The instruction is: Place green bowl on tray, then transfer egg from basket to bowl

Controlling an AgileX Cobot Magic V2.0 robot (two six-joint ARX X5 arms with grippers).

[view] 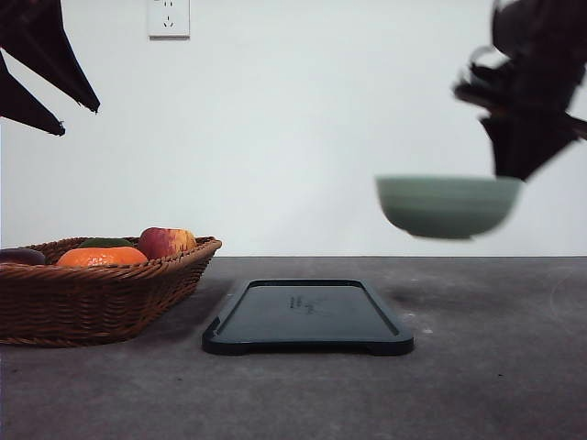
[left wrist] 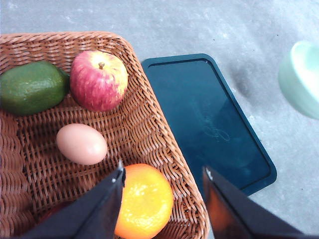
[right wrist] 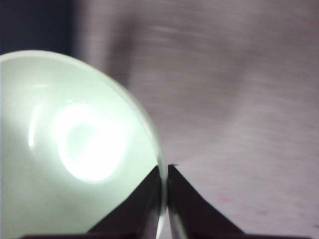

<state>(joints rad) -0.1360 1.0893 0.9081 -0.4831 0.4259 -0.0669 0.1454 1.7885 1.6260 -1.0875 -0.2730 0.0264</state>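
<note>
Risk sits mostly in the thin grip: the right gripper (right wrist: 164, 172) has its fingers pinched on the rim of the bowl (view: 448, 205), one inside and one outside the wall, and that narrow hold carries the whole bowl in the air. In the front view the bowl hangs well above the table (view: 495, 367), to the right of the tray (view: 307, 316) and not yet over it, and it looks blurred, so it is likely travelling. A glazed rim held at one edge could pivot or slide out if the arm swings or stops sharply, and a drop from there would land on bare table or clip the tray's raised rim. Lowering off-centre could also leave the bowl half on the rim, tilted. The left gripper (left wrist: 162, 181) hangs over the basket (left wrist: 149, 124) with its fingers wide apart and nothing between them, high above the orange (left wrist: 144, 201); the egg (left wrist: 81, 144) lies just beside, between the orange and the apple (left wrist: 98, 80), near an avocado (left wrist: 32, 87). A descent from here would meet the orange first, so the aim needs shifting toward the egg.
</note>
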